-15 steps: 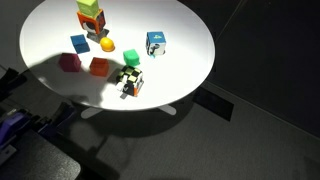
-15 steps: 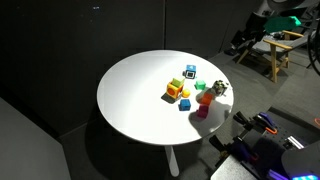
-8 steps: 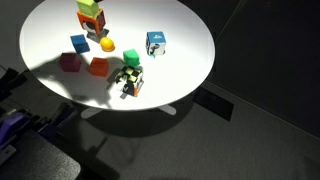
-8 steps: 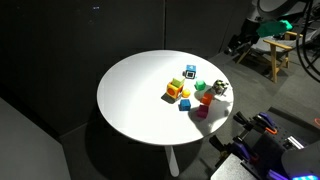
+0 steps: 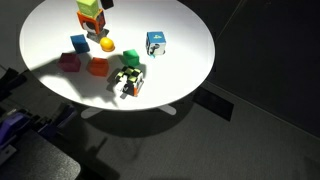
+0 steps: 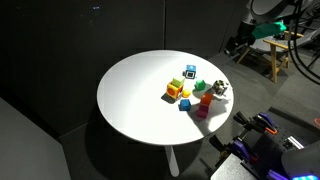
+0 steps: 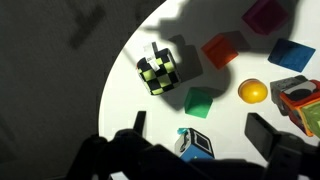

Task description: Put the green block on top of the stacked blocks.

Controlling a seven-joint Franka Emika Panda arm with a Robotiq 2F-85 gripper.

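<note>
The green block (image 7: 200, 102) lies alone on the white round table (image 5: 185, 60), next to the black-and-green checkered cube (image 7: 160, 68); it also shows in both exterior views (image 5: 130, 57) (image 6: 200, 86). The stacked blocks (image 5: 91, 18), green on top of yellow and orange-red, stand at the table's far side and also show in an exterior view (image 6: 177, 91) and at the wrist view's right edge (image 7: 302, 100). My gripper (image 7: 200, 130) is open and empty, high above the table, with the green block just ahead of its fingers.
A blue-and-white cube (image 7: 195, 143) lies below, between my fingers. An orange ball (image 7: 253, 92), an orange-red cube (image 7: 222, 50), a blue cube (image 7: 290, 55) and a magenta cube (image 7: 265, 15) lie between the green block and the stack. A wooden chair (image 6: 275, 50) stands behind the table.
The arm has shifted slightly at the top edge of the exterior views. The blocks have not moved.
</note>
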